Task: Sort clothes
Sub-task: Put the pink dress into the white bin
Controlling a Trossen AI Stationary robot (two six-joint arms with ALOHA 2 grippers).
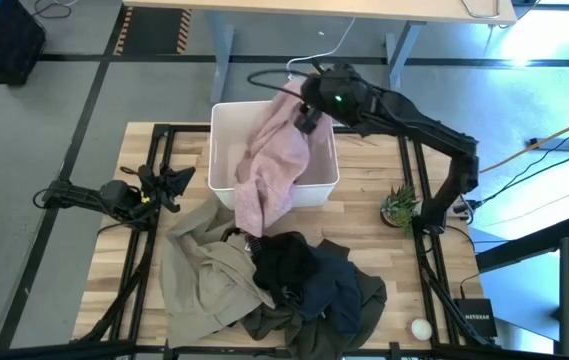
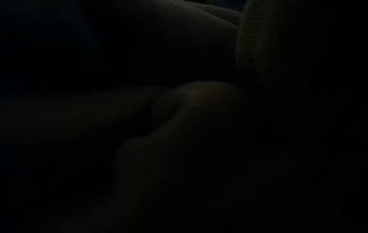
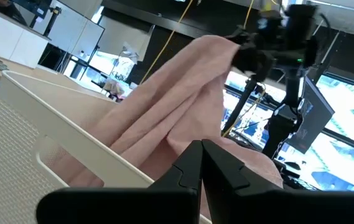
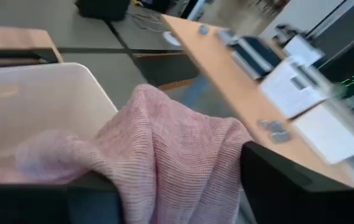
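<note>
My right gripper (image 1: 309,108) is above the far right corner of the white bin (image 1: 222,150) and is opening around the pale pink garment (image 1: 269,165). My left gripper (image 1: 176,182) is shut and empty at the table's left, beside the bin's left wall. Its fingers (image 3: 198,155) point toward the bin. A beige-khaki garment (image 1: 204,265), a small black one (image 1: 284,262) and a dark olive-green one (image 1: 349,295) lie heaped on the table near its front edge. The low view shows only dark cloth close up. My right gripper has a bunched upper end of the pink garment (image 4: 177,168) between its two fingers, which come from above. The garment hangs below the gripper, runs down through the bin and over its near wall. Its lower end (image 1: 252,215) lies on the table.
A small potted plant (image 1: 401,205) stands at the table's right, and a white ball (image 1: 421,328) lies at its near right corner. Black frame rails (image 1: 154,150) run along the table's left and right sides. A desk (image 1: 364,10) stands beyond the far edge.
</note>
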